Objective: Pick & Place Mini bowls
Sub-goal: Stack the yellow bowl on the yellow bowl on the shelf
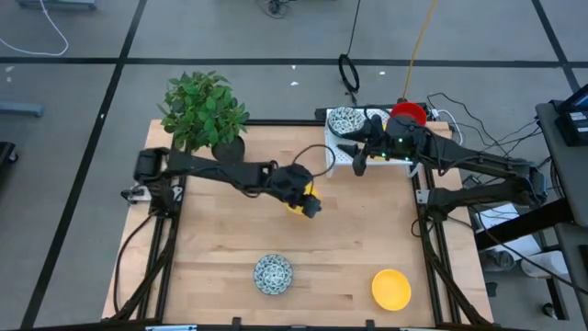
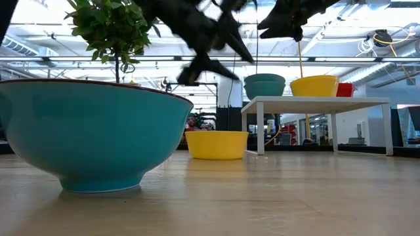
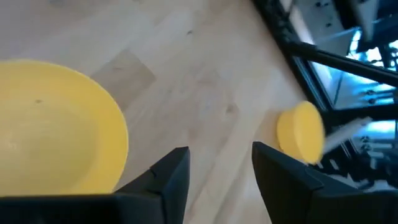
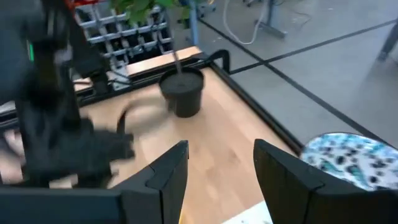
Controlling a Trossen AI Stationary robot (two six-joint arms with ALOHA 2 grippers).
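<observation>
No readable text from my station

I can make out no lettering, labels, brands or numbers anywhere in the four views, on the table or beyond it.

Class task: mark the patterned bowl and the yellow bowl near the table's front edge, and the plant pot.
patterned bowl (image 1: 273,274), high view, centre of its inside.
yellow bowl (image 1: 391,289), high view, centre of its inside.
plant pot (image 1: 229,148), high view, dark rim.

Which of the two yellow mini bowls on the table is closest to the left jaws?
The yellow bowl at mid-table, right beside the left gripper. The other yellow bowl sits apart, near the table's front right corner.
</observation>
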